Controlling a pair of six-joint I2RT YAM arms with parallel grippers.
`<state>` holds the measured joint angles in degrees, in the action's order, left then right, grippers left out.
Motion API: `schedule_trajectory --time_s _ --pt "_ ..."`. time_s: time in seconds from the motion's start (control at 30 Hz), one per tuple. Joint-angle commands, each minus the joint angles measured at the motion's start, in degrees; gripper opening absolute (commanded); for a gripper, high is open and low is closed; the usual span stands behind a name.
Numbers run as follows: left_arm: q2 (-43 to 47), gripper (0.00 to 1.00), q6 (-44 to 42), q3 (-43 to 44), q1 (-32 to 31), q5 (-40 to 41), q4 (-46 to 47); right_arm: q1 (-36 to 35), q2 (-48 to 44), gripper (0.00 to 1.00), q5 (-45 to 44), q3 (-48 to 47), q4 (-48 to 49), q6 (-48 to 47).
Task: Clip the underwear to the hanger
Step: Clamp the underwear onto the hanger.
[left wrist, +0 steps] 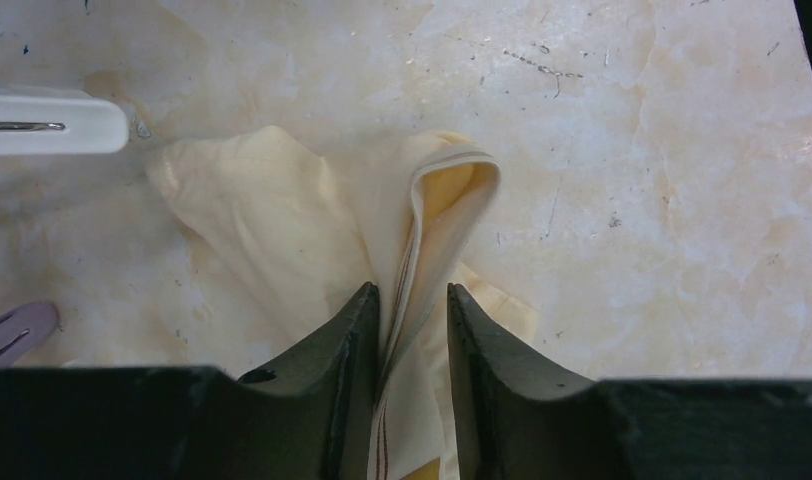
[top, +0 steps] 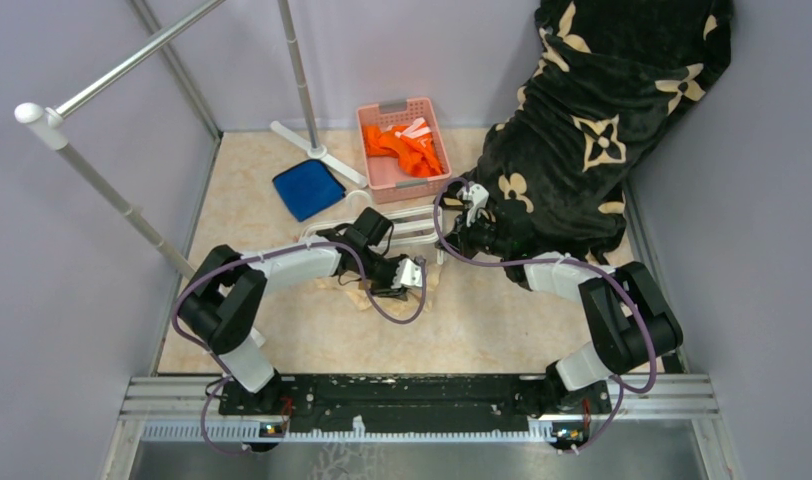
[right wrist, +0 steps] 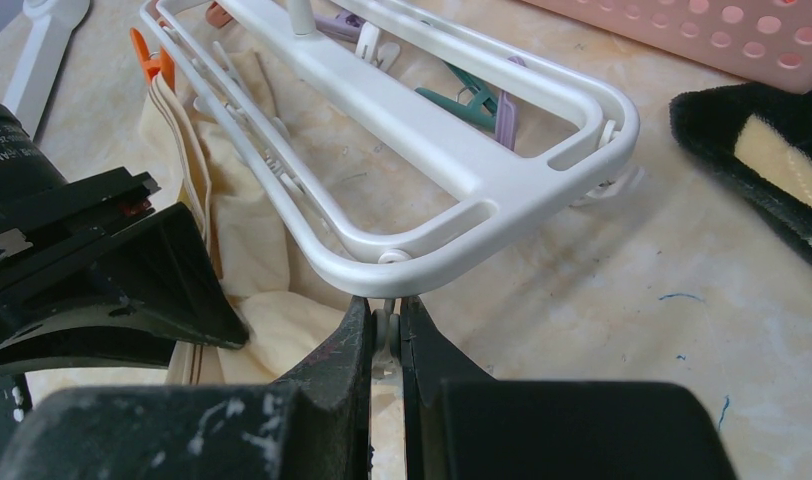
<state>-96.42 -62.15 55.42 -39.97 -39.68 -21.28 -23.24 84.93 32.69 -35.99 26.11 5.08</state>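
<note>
Limp pale-peach fabric underwear lies at the white plastic barred hanger's six o'clock. The left gripper is closing on its firmer striped band, likely the surest hold. The right gripper squeezes a small white clip.

**Three views of one worktop**

The top camera looked steeply down from behind both arms. Each wrist camera sat close, facing forward past its jaws. Both caught the underwear, the right also the hanger.
</note>
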Motion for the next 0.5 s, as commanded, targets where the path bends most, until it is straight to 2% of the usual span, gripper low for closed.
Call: schedule_trajectory --time_s 0.0,0.27,0.33,0.47 --pt "1.33 0.34 0.72 -0.66 0.35 -2.58 1.34 -0.66 -0.44 0.00 1.39 -1.55 3.51 -0.21" --pt "6.35 0.04 6.65 -3.47 -2.24 0.97 4.45 -1.69 -3.32 0.00 1.86 -0.70 5.05 2.50" --pt "7.41 0.00 9.71 -3.80 -3.00 2.66 5.34 -2.77 -4.59 0.00 1.90 -0.25 5.33 3.40" --pt "9.88 0.00 15.01 -5.95 -4.76 6.87 8.63 -4.86 -6.34 0.00 1.79 1.27 7.09 7.81"
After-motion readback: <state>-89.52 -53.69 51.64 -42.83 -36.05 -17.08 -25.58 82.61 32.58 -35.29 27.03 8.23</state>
